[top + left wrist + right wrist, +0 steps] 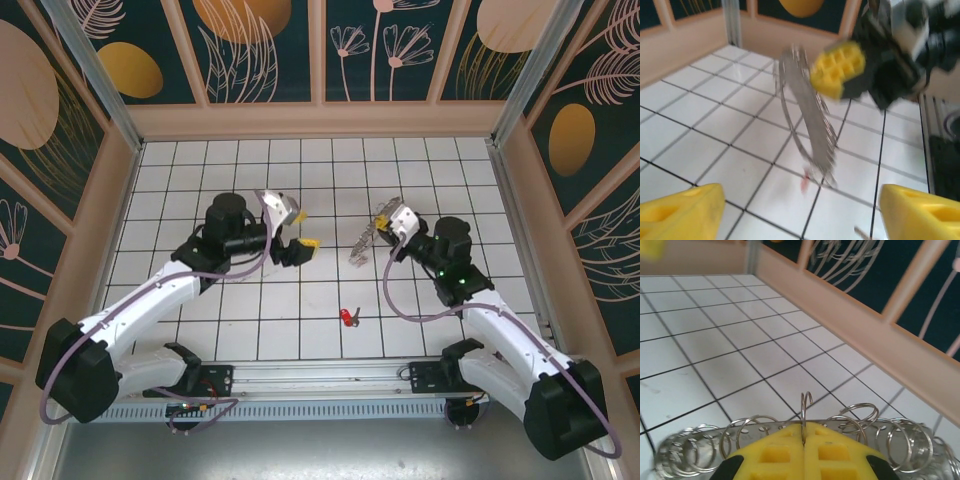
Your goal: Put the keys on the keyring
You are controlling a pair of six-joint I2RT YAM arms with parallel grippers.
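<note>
The right tool (385, 230) is clenched on the keyring (367, 240), holding that thin grey wire loop with its fringe of springy silver coils above the white tiled worktop (200, 330), while the left tool (303, 245) hangs released and empty near it. A key (348, 317), tiny metal with a glossy red plastic head, lies flat on the worktop well apart from both. I'd say the left tool should come straight down and pinch that head squarely, so the slick little thing doesn't skid.
</note>
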